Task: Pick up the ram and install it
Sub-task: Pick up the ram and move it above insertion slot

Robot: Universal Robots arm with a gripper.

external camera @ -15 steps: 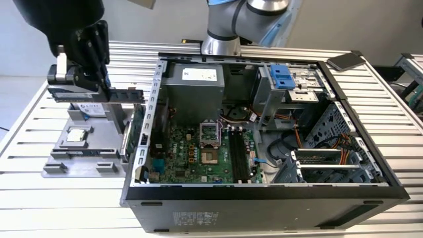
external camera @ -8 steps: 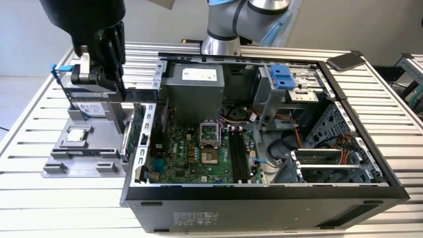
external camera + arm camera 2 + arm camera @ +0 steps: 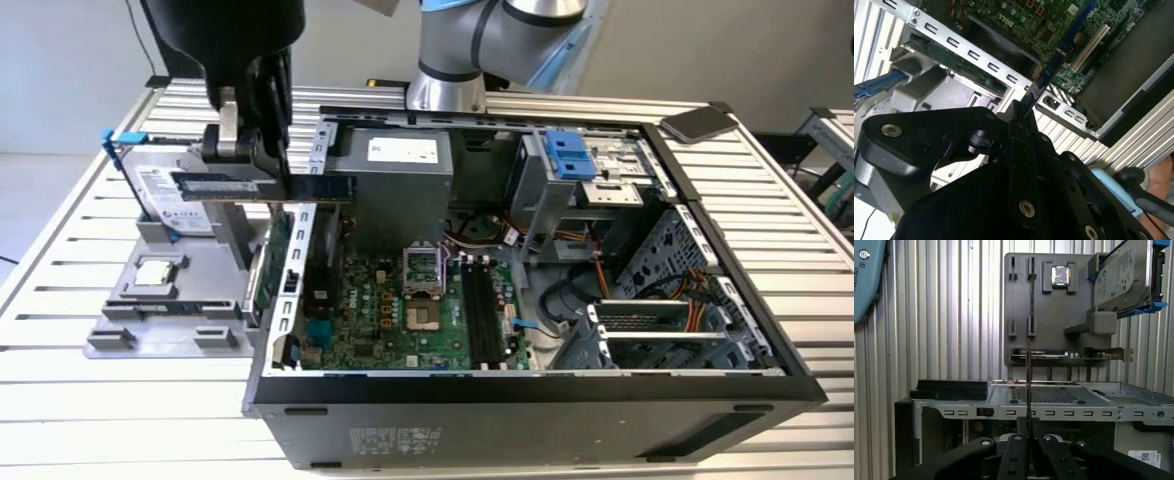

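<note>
Dark ram (image 3: pixel 320 187) | clamped in gripper (image 3: pixel 250 160) | first wrist view: ram edge-on

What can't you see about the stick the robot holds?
- The ram: edge-on in both wrist views, and its label is too small to read in the exterior view.
- The gripper: in the first wrist view, its own black body covers the ram's lower end.
- The motherboard slots: in the exterior view, latches too small to tell.
- The arm: cut off by the exterior view's top edge.

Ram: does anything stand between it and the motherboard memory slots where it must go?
Nothing visible does. The gripper holds the ram above the case's rim, and the memory slots lie uncovered.
</note>
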